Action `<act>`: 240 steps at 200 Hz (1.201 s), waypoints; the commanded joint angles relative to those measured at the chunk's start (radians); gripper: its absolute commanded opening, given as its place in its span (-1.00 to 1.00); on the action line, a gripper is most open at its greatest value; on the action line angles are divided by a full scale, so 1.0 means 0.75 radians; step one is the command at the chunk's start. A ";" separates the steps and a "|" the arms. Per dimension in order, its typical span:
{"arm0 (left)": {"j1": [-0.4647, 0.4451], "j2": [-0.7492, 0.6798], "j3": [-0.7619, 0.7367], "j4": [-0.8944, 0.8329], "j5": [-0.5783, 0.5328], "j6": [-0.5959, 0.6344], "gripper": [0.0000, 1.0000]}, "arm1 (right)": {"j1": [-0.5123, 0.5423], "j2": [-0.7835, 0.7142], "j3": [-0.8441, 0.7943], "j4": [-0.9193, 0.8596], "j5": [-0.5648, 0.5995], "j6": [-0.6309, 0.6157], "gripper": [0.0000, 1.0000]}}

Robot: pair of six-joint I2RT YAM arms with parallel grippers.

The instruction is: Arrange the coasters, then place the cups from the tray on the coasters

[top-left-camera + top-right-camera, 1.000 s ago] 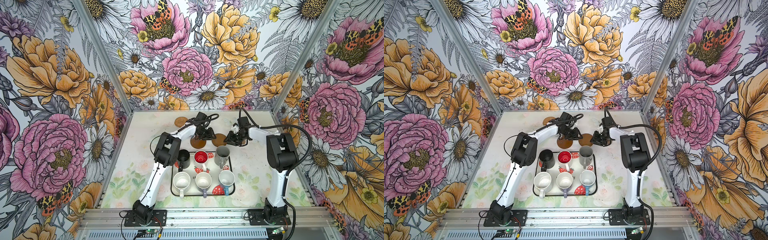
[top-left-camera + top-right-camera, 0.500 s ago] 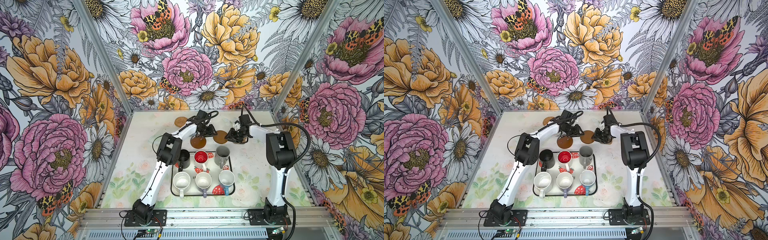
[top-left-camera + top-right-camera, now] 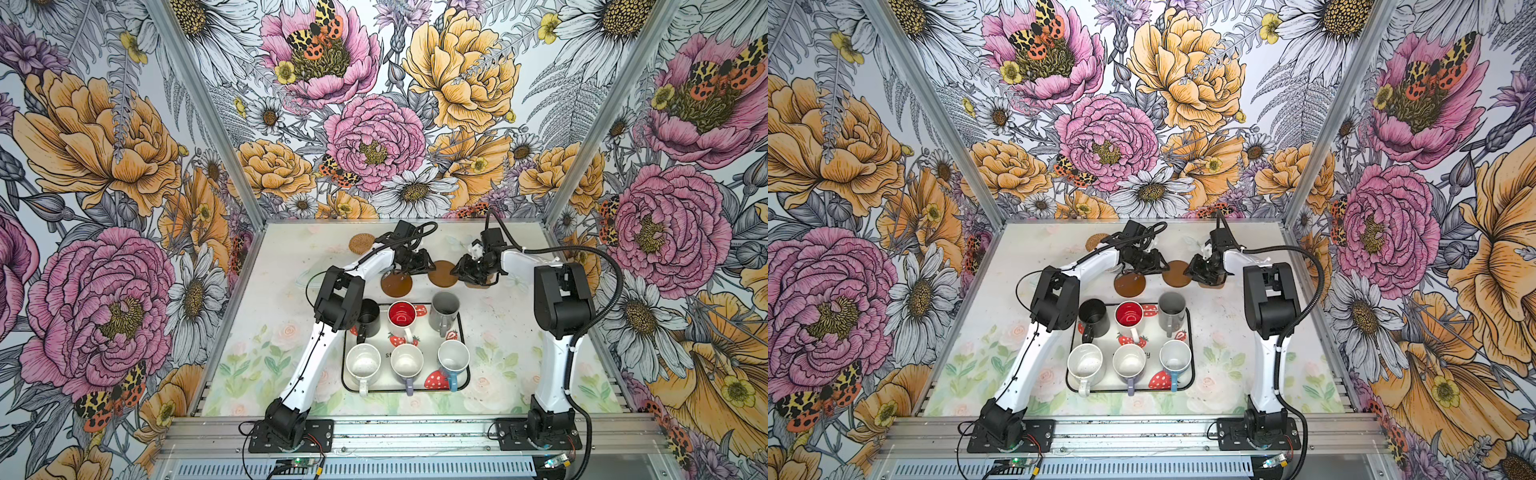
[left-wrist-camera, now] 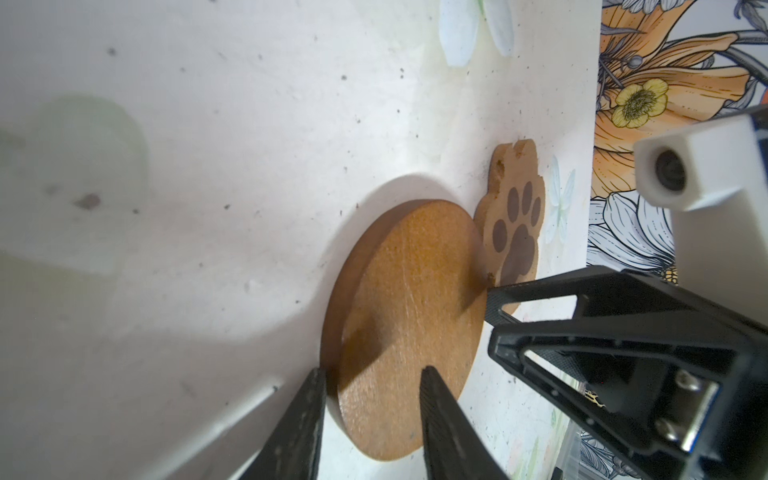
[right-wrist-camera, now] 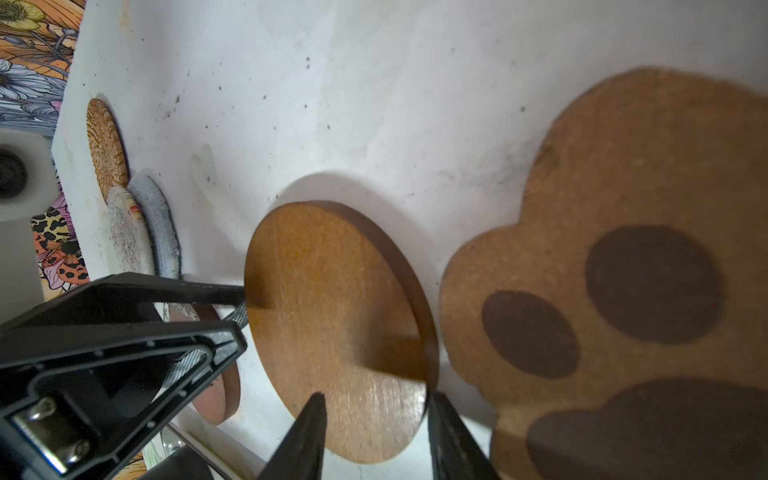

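Both top views give me the layout. The tray [image 3: 426, 332] sits in the middle of the table [image 3: 282, 291], between the two arms, with six cups [image 3: 402, 319] on it in two rows. Just behind it lies a brown coaster [image 3: 397, 284]. Beside that, between the two grippers, lies the second brown coaster [image 3: 442, 273]. The rattan coaster [image 3: 361, 243] lies further back, apart.

Only the wrist views show me the jaws. The left gripper [image 4: 372, 370] has its jaws partly apart, one finger outside the rim of the second brown coaster and one over its face. I see no clamp on it. The right gripper [image 5: 377, 395] stands the same way at the opposite rim. Its jaws are partly apart and the outer finger is in the narrow gap to the paw coaster [image 5: 623, 187]. The right wrist view also shows a cream coaster [image 5: 126, 237] and a grey-blue coaster [image 5: 162, 224] overlapping near the rattan one, which I cannot make out from above.

The second brown coaster is a thick smooth disc with fine grain and a dark rim, and it throws a wide shadow on the table. The paw coaster is tan with dark brown pads
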 commanded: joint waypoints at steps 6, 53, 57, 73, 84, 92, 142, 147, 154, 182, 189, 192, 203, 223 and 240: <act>-0.011 0.043 0.035 0.004 0.032 -0.017 -0.20 | -0.011 -0.032 0.003 0.026 -0.015 0.011 -0.14; -0.010 0.049 0.048 0.005 0.033 -0.020 -0.21 | -0.020 -0.049 -0.004 0.024 -0.014 0.013 -0.12; -0.011 0.049 0.048 0.004 0.032 -0.020 -0.20 | -0.018 -0.052 -0.004 0.024 -0.016 0.013 -0.11; -0.010 0.049 0.048 0.004 0.035 -0.019 -0.20 | -0.021 -0.058 -0.010 0.025 -0.013 0.013 -0.08; -0.009 0.049 0.050 0.005 0.037 -0.016 -0.20 | -0.023 -0.064 -0.014 0.024 -0.011 0.013 -0.05; -0.007 0.049 0.052 0.005 0.037 -0.017 -0.19 | -0.024 -0.070 -0.020 0.026 -0.011 0.013 -0.04; -0.013 0.055 0.072 0.005 0.036 -0.023 -0.18 | -0.029 -0.114 -0.043 0.026 -0.012 0.006 0.00; -0.011 0.055 0.074 0.004 0.036 -0.023 -0.18 | -0.029 -0.119 -0.043 0.026 -0.014 0.007 0.01; -0.011 0.058 0.077 0.005 0.035 -0.024 -0.18 | -0.029 -0.124 -0.045 0.027 -0.014 0.007 0.01; -0.014 0.059 0.083 0.004 0.037 -0.027 -0.17 | -0.030 -0.151 -0.051 0.026 -0.018 0.006 0.02; -0.013 0.059 0.082 0.005 0.036 -0.026 -0.17 | -0.030 -0.159 -0.053 0.028 -0.016 0.007 0.02; -0.015 0.059 0.083 0.005 0.035 -0.027 -0.17 | -0.033 -0.161 -0.054 0.028 -0.016 0.007 0.02; -0.015 0.059 0.085 0.005 0.035 -0.027 -0.17 | -0.035 -0.171 -0.058 0.027 -0.017 0.007 0.02; -0.015 0.057 0.091 0.005 0.032 -0.029 -0.17 | -0.039 -0.192 -0.066 0.026 -0.018 0.007 0.02; -0.014 0.051 0.097 0.005 0.032 -0.031 -0.16 | -0.043 -0.211 -0.074 0.026 -0.014 0.007 0.02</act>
